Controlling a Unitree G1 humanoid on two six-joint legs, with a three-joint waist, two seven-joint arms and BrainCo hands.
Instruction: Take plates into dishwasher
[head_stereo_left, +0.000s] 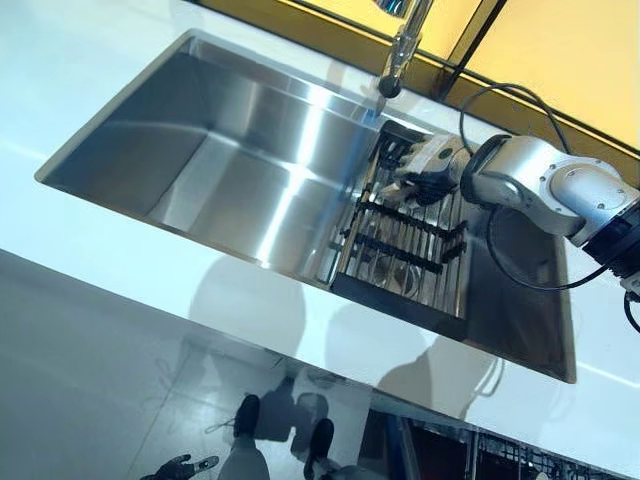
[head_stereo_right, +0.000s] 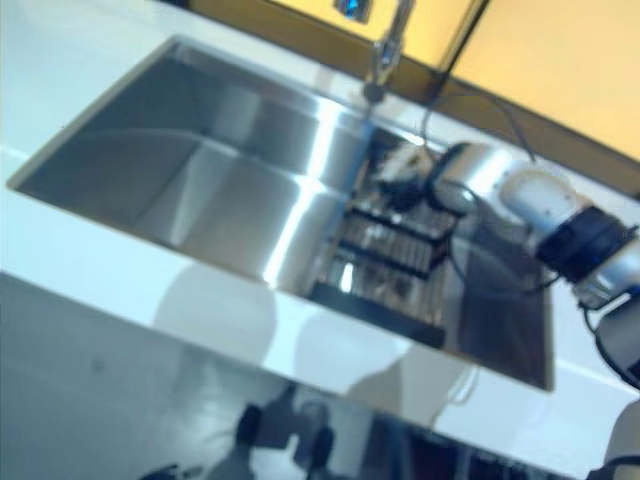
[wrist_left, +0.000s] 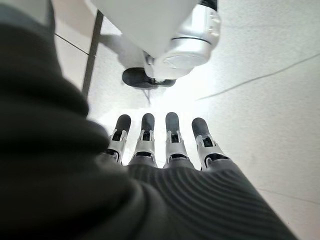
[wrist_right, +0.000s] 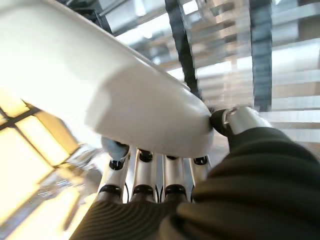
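Observation:
A white plate fills much of the upper left of the right wrist view. My right hand has its fingers under the plate's rim, and its thumb presses on the edge. In the left eye view that hand is at the far end of the black dish rack, which stands in the right part of the steel sink. The rack's other slots look bare. My left hand hangs low over the floor with straight fingers and holds nothing.
A tap rises behind the sink, just left of my right hand. White counter surrounds the sink. Below the counter's front edge, at the lower right, a dark wire rack shows.

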